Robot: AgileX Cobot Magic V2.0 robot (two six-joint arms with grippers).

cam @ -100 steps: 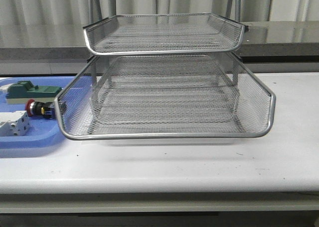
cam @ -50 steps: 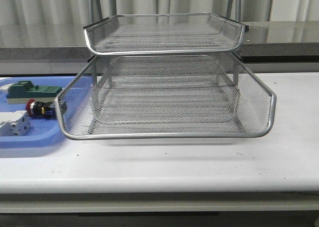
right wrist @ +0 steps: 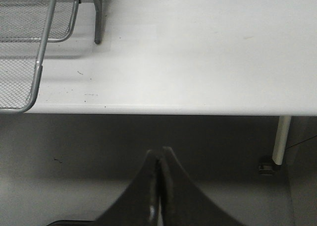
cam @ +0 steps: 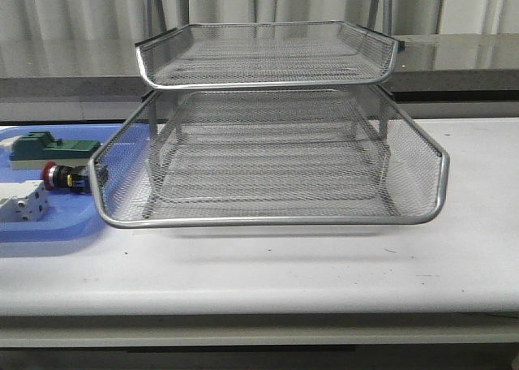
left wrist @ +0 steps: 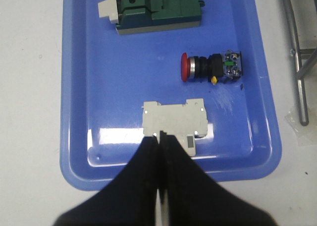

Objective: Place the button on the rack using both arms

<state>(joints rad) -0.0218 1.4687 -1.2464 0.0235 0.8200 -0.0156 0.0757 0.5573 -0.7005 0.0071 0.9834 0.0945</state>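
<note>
nothing picked yet, you're at the very start. the button [left wrist: 210, 67] lies on its side in the blue tray [left wrist: 84, 87], between the green block [left wrist: 158, 10] and the white terminal block [left wrist: 174, 119], touching neither. your left gripper [left wrist: 159, 139] is clenched empty, hanging over the terminal block's near edge, off the button. your right gripper [right wrist: 159, 154] is also clenched empty, out past the table [right wrist: 198, 47] edge, well apart from the rack [cam: 268, 155]. next, i'd judge: open the left gripper, shift over to the button and grab its black body; right arm needs to come in toward the rack. versus the earlier front frames nothing has moved, button and rack sit the same.
</note>
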